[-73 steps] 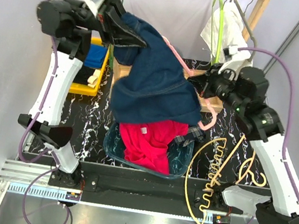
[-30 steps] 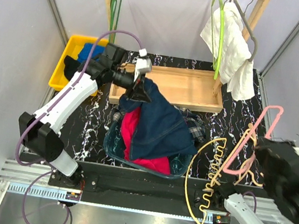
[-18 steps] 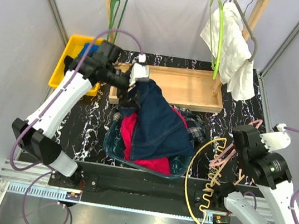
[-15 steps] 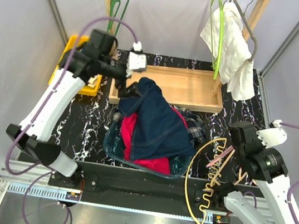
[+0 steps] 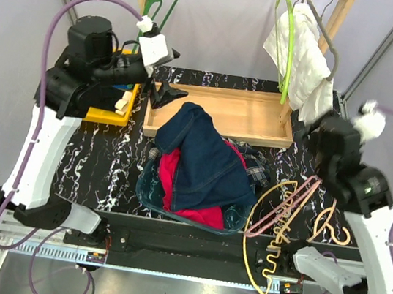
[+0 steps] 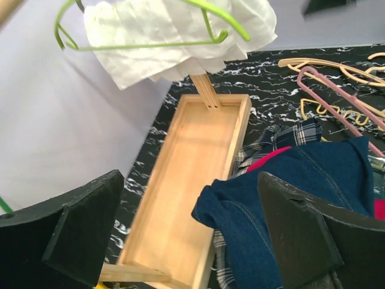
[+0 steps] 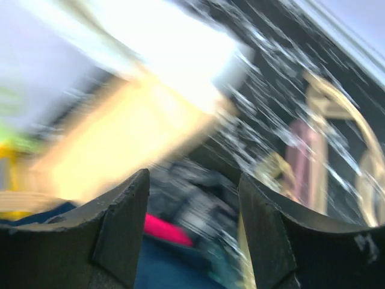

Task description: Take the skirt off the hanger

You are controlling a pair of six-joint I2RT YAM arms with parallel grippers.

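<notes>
Since the skirt (image 5: 206, 159) lies heaped over the red T-shirt (image 5: 191, 194) in the teal basket (image 5: 148, 184), while the hanger (image 5: 288, 201) rests bare on the counter (image 5: 117, 157) to the right among yellow hangers (image 5: 272, 236), the removal looks finished; I judge that only withdrawing is left. Both tools are spread apart and empty. The left tool (image 5: 166, 95) hangs over the wooden tray (image 5: 246, 114), and the right tool (image 7: 194, 229) is raised. Only the overhead view shows the whole hanger. The left wrist view adds the skirt's seams and the plaid shirt (image 6: 283, 135) beneath; the right wrist view is smeared.
</notes>
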